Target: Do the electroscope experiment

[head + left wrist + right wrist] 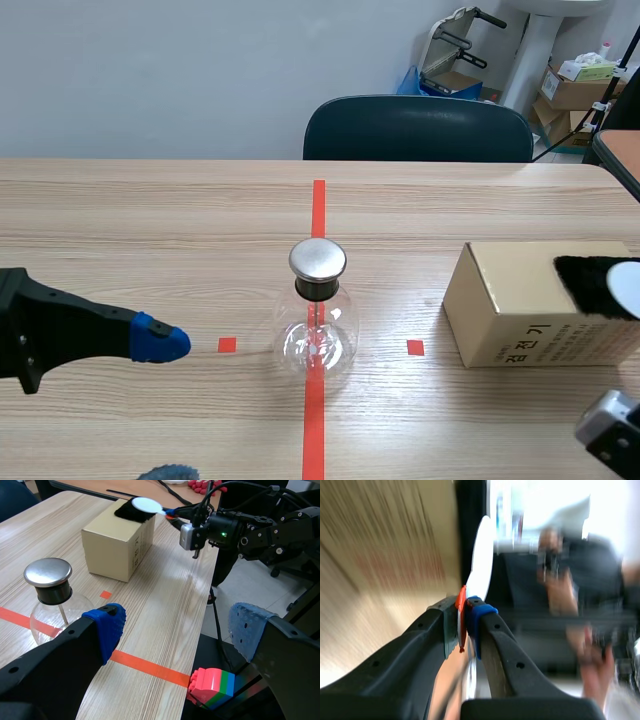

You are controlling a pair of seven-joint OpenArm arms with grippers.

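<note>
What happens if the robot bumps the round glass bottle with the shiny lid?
The glass bottle looks thin and clear, so a hard knock might crack it. Its wide belly sits low, so a gentle push would probably slide it, not tip it. The shiny lid on the narrow neck may make it slightly top-heavy.

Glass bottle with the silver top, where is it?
Scene view: the glass bottle stands mid-table on the red line, between the left pincer and the box.
</note>
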